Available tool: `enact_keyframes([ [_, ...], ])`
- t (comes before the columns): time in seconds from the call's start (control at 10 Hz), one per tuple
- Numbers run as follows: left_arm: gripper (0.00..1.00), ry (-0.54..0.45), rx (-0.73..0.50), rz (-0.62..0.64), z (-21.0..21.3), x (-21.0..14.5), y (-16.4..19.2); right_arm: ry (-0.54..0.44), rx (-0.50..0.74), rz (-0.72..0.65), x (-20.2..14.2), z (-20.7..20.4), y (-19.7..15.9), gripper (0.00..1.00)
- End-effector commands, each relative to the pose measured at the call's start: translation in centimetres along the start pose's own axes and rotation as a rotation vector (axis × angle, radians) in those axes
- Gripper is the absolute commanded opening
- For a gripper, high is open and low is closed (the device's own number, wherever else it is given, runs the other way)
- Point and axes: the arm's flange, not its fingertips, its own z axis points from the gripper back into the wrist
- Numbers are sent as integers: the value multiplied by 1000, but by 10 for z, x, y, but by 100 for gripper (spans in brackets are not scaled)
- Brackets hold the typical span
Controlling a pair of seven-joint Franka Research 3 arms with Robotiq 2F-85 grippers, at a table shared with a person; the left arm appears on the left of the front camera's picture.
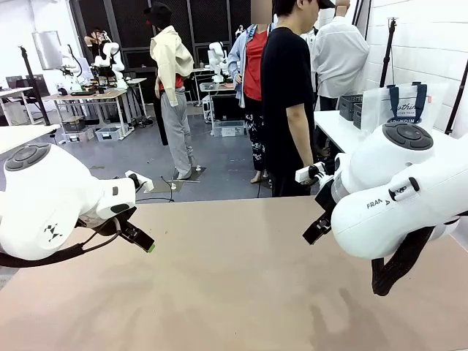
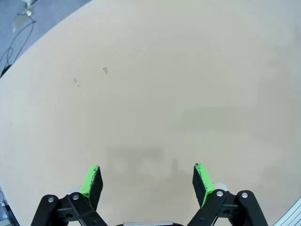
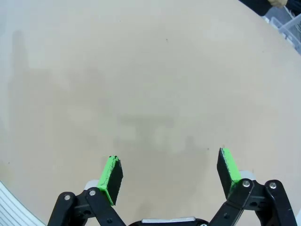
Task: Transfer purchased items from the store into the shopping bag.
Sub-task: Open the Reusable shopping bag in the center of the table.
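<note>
Tabletop (image 1: 234, 292) of plain beige spreads under both arms. The left gripper (image 2: 146, 169) hangs over it with its jaws spread wide, the green pads (image 2: 92, 178) well apart and nothing between them. In its wrist view a few small brownish specks (image 2: 104, 70) mark the surface ahead, and grey floor (image 2: 47, 7) shows past the table's curved edge. The right gripper (image 3: 169, 157) is likewise wide open over the beige surface, gripping nothing, and a soft shadow lies on the table ahead of its fingers. At the top right corner of that wrist view, a dark sleeve (image 3: 256, 5) and a pale translucent plastic edge (image 3: 290, 29) show beyond the table.

The shopping bag (image 1: 401, 102), whitish with navy strap handles and dark print, stands upright on a white side table (image 1: 340, 131) at the far right, well apart from both grippers. A dark grey lattice basket (image 1: 351, 106) sits just beside it, to its left in the front view. The bulky white body of the right arm (image 1: 398, 190) rises in front of the bag and hides its lower part. Whether the bag holds anything cannot be told.

A person in a black T-shirt (image 1: 287, 88) stands at the far edge of the beige table, right of the middle and turned sideways, partly covering the side table's near end. More people stand farther back.
</note>
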Motion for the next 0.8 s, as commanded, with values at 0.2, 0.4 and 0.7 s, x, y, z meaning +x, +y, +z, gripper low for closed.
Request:
enact_keyframes([
  [0.2, 100, 0, 0, 3, 0, 0, 1, 0, 0, 0, 0, 0, 0, 100],
  [0.4, 100, 0, 0, 3, 0, 0, 1, 0, 0, 0, 0, 0, 0, 100],
  [0.7, 100, 0, 0, 3, 0, 0, 1, 0, 0, 0, 0, 0, 0, 100],
])
